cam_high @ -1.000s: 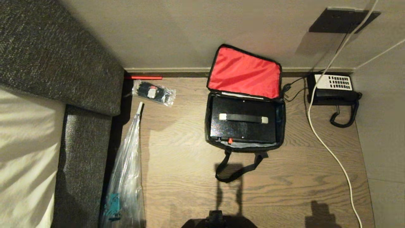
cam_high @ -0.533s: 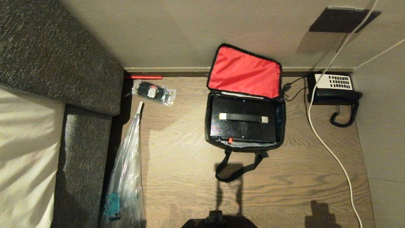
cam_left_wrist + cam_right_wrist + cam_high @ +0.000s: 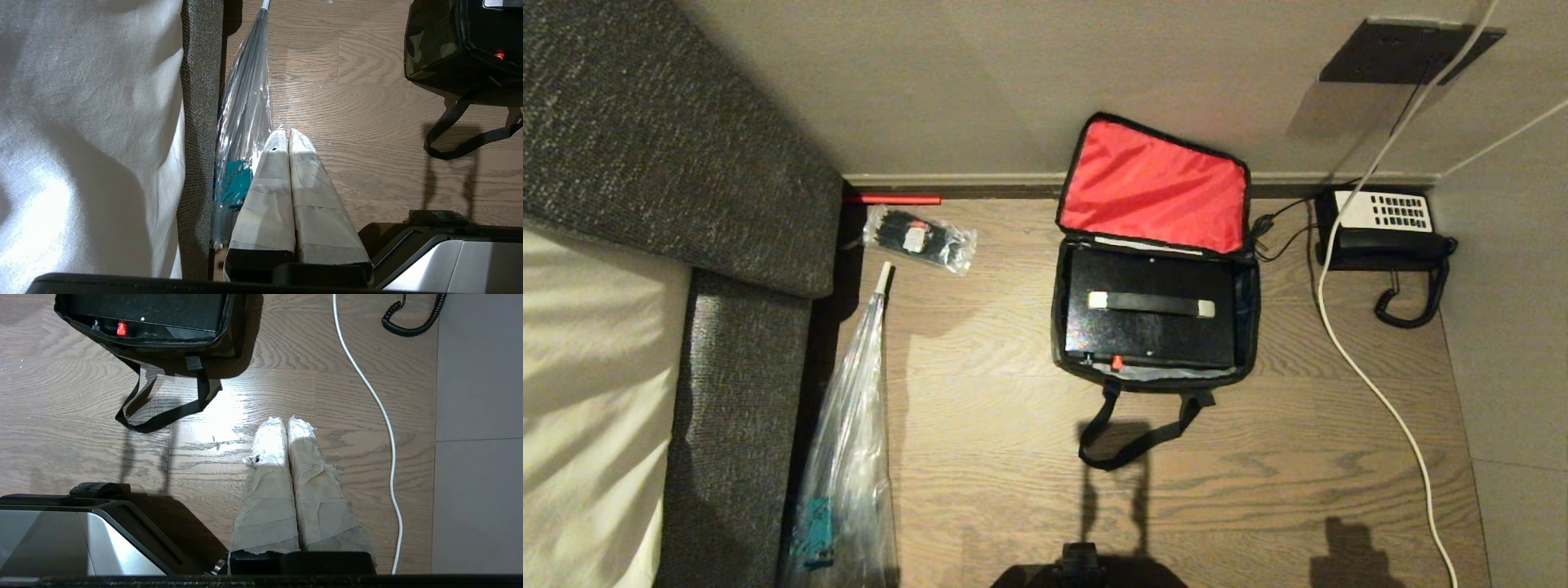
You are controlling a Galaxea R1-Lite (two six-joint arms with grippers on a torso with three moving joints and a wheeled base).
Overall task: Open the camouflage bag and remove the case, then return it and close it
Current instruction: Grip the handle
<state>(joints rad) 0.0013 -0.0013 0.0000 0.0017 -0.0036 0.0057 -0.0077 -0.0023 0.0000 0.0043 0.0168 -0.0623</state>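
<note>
The camouflage bag (image 3: 1058, 314) stands open on the wood floor by the wall, its red-lined lid (image 3: 1156, 186) leaning back. The flat black case (image 3: 1152, 336) lies inside it, a black handle with pale ends across its top and a small red dot at its near edge. A black strap handle (image 3: 1135, 445) trails on the floor in front. The bag's camouflage corner (image 3: 429, 45) shows in the left wrist view, its near edge (image 3: 163, 339) in the right wrist view. Neither gripper appears in the head view. My left gripper (image 3: 287, 132) and right gripper (image 3: 284, 420) hang shut and empty above the floor, well short of the bag.
A dark grey sofa (image 3: 670, 163) with a pale cushion fills the left. A folded clear plastic umbrella (image 3: 849, 457) and a small clear packet (image 3: 919, 237) lie beside it. A black telephone (image 3: 1380, 224) sits at the right wall, and a white cable (image 3: 1372, 384) crosses the floor.
</note>
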